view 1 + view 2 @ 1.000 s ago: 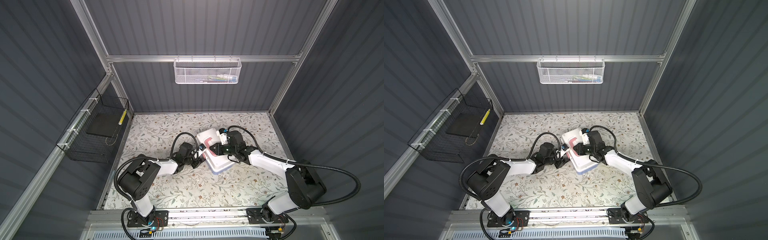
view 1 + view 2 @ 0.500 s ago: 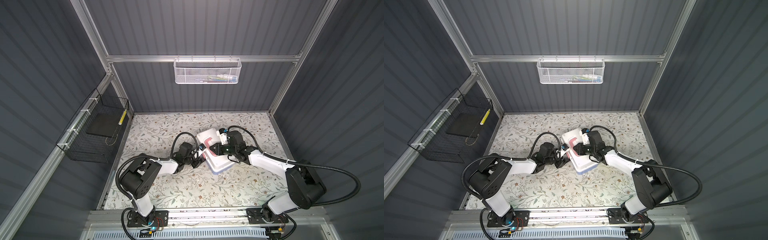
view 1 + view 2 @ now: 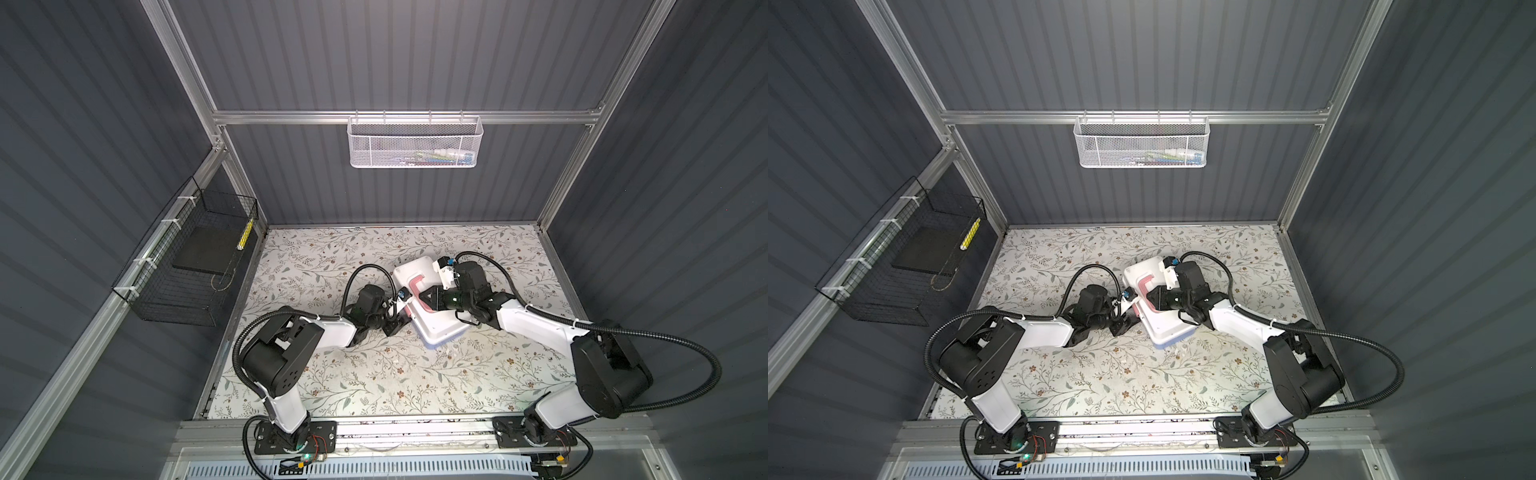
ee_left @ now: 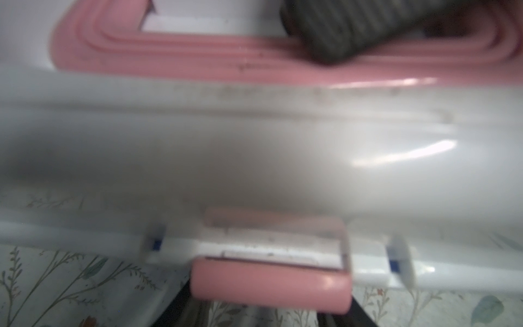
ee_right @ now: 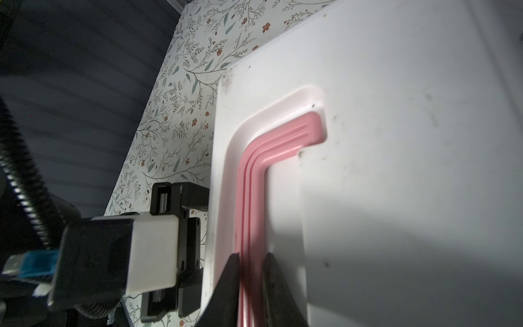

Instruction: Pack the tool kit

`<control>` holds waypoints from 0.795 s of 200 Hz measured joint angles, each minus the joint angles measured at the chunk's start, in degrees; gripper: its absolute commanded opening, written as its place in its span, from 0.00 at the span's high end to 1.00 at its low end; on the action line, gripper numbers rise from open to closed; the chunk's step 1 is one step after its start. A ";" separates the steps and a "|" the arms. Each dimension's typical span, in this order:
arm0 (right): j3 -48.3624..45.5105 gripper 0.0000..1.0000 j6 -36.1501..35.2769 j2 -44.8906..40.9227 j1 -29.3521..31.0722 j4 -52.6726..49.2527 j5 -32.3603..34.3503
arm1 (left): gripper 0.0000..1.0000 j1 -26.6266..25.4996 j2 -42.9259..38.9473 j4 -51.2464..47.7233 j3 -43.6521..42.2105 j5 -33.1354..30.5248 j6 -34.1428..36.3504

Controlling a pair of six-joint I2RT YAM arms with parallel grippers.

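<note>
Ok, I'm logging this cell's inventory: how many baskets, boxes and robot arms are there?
Baskets: 2, white mesh basket and black wire basket
Boxes: 1, tool kit box
Robot arms: 2, left arm and right arm
Total: 5

White lid (image 5: pixel 396 141), pink handle (image 5: pixel 254 198), pink latch (image 4: pixel 268 286); floral tabletop (image 3: pixel 374 374).

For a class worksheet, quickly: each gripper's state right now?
Left gripper: at the pink latch; partly open.
Right gripper: closed on the pink handle.
</note>
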 measured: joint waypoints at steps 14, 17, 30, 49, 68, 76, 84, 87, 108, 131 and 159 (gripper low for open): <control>0.00 0.80 0.02 0.00 0.00 0.00 0.00 | 0.44 0.11 0.11 0.09 0.00 0.26 0.04; 0.00 0.80 0.02 0.00 0.00 0.00 0.00 | 0.44 0.13 0.13 0.11 0.00 0.33 0.04; 0.00 0.80 0.02 0.00 -0.02 0.00 0.00 | 0.44 0.20 0.15 0.13 0.00 0.63 0.04; 0.00 0.80 0.02 0.00 -0.02 -0.02 0.00 | 0.44 0.26 0.33 0.33 0.00 0.90 0.07; 0.00 0.80 0.02 0.00 -0.02 -0.02 0.00 | 0.45 0.35 0.52 0.35 0.04 1.16 0.09; 0.00 0.80 0.02 0.00 -0.02 -0.04 0.00 | 0.44 0.37 0.63 0.35 0.09 1.20 0.09; 0.02 0.80 0.02 0.00 -0.02 -0.07 0.00 | 0.44 0.39 0.74 0.37 0.09 1.25 0.20; 0.02 0.80 0.02 0.00 -0.02 -0.07 0.00 | 0.44 0.39 0.74 0.37 0.09 1.29 0.22; 0.09 0.80 0.04 0.04 -0.02 -0.15 0.00 | 0.44 0.46 0.92 0.50 0.09 1.40 0.24; 0.13 0.80 0.09 0.04 -0.02 -0.20 0.00 | 0.44 0.46 0.98 0.57 0.09 1.42 0.24; 0.17 0.80 0.15 0.09 -0.02 -0.26 -0.02 | 0.44 0.52 1.01 0.61 0.09 1.57 0.24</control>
